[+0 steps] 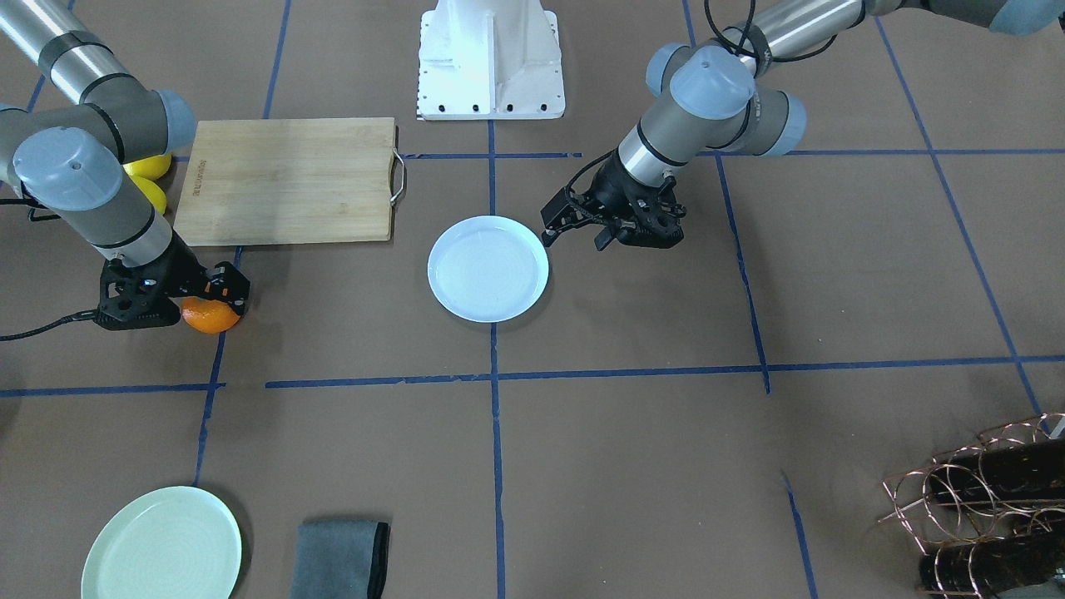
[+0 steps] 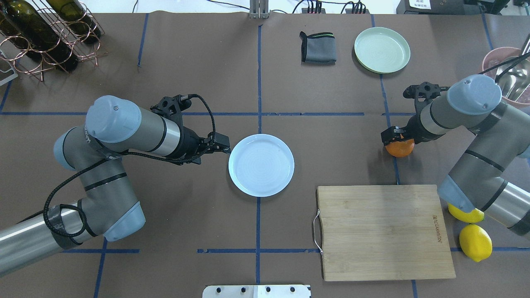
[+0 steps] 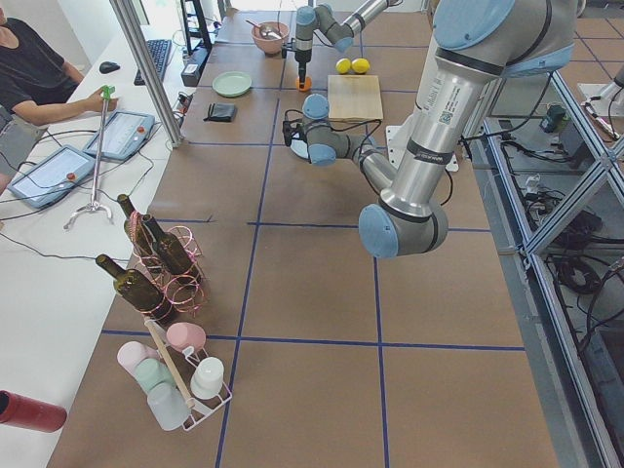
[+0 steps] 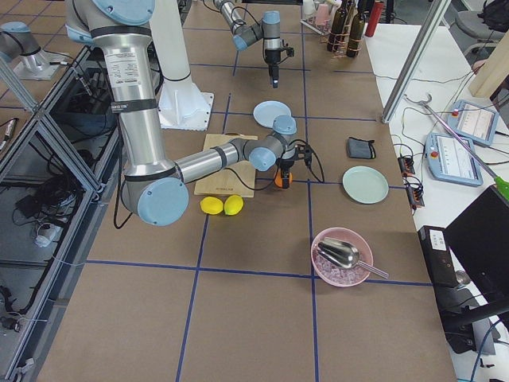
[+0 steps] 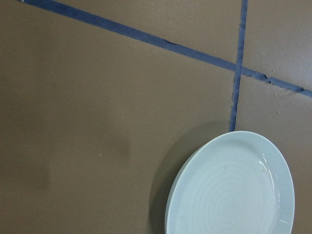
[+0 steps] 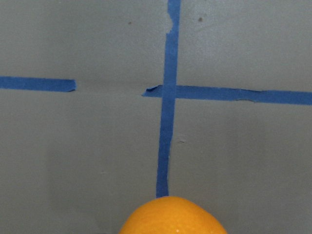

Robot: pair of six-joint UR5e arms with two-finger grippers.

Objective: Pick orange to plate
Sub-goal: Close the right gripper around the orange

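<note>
While the right gripper (image 1: 204,298) sits over the orange (image 1: 211,319) at the plate's (image 1: 487,268) 9 o'clock in the front view, I can't tell if it's pinching yet. The left gripper (image 1: 576,235) hangs spread at 2 o'clock. Overhead, the orange's on the table at 3 o'clock, so I'd grip it centred, lift clear, then cross.

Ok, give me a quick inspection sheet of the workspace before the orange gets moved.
Surface: brown table with a blue tape grid.
Job's things: orange on the table, apart from the cutting board; plate empty, mid-table.
Clutter: two lemons, mint-green plate, grey cloth, bottle rack, pink bowl.
Grippers: right gripper down over the orange, grip unclear; left gripper beside the plate, fingers open.
Cables: black cable looped along the left arm.
Surroundings: operator seated at a side desk.
</note>
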